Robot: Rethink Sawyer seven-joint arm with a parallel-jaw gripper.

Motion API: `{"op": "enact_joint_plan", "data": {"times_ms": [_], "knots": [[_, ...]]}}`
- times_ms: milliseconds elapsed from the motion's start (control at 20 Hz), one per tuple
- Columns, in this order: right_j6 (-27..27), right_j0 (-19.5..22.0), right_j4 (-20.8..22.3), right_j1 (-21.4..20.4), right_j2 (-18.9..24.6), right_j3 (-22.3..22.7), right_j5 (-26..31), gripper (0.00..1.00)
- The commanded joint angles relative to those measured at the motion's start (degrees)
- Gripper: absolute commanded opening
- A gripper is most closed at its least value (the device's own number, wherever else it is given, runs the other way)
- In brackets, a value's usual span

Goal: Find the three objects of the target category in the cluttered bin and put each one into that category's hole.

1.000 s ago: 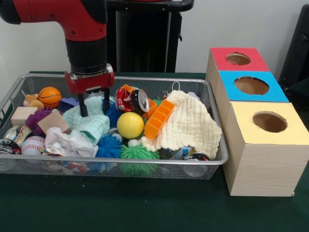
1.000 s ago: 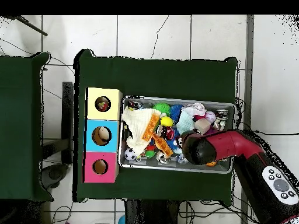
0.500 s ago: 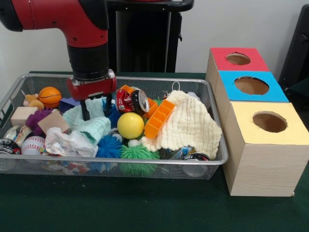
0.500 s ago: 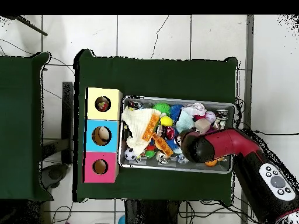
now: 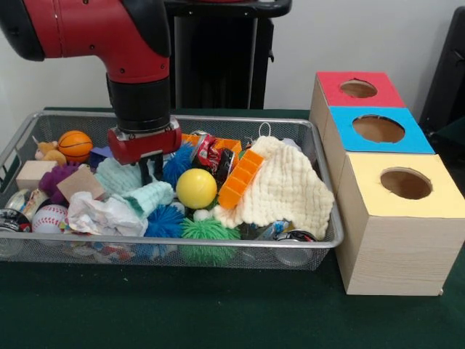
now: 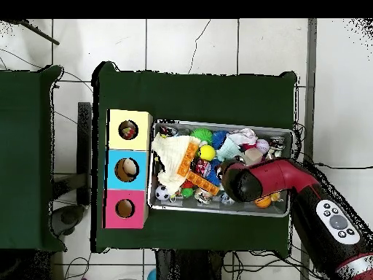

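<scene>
**A:** ok so the white plastic bag (image 5: 107, 215) is sitting crumpled in the bin (image 5: 218, 256), up against the wire wall facing the table's camera-side edge, squeezed between a baseball (image 5: 49, 217) and a blue spiky ball (image 5: 164, 219). Thin, wrinkly, plain white from here. Anyone finding it from above?

**B:** kind of, there's a pale crinkled patch (image 6: 246, 135) there, but the arm is covering a chunk of the bin (image 6: 285, 213). What the overhead is giving you is something lying inside the yellow box's hole (image 6: 128, 131); from the front that hole (image 5: 405, 183) is just showing bare wood.

**A:** and the gripper (image 5: 150, 170)?

**B:** it's poking down into the mint knitted cloth (image 5: 134, 187), right behind the bag. Fingers are closed on the cloth.
</scene>
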State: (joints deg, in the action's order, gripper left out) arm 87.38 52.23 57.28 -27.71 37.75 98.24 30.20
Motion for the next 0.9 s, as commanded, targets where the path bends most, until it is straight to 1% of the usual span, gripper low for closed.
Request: {"op": "enact_joint_plan", "data": {"times_ms": [50, 150, 350, 500, 550, 650, 750, 800, 900], "knots": [[-8.11, -0.72, 1.60, -0.20, -0.43, -0.17, 0.88, 0.00], [-8.41, -0.08, -1.26, -3.99, 0.64, 2.77, 3.14, 0.00], [-10.42, 2.25, -8.97, -14.66, 3.23, 10.31, 8.75, 0.00], [-12.72, 4.26, -13.56, -21.45, 4.77, 14.93, 11.03, 0.00], [-13.42, 5.58, -15.11, -23.29, 5.72, 16.58, 11.10, 0.00], [-14.64, 7.35, -17.59, -26.84, 6.83, 19.32, 11.90, 0.00], [-15.73, 9.20, -19.03, -29.39, 8.29, 21.70, 11.49, 0.00], [-16.21, 9.72, -19.49, -30.19, 8.78, 22.35, 11.83, 0.00], [-16.65, 10.39, -19.30, -30.41, 9.46, 22.89, 12.11, 0.00]]}}
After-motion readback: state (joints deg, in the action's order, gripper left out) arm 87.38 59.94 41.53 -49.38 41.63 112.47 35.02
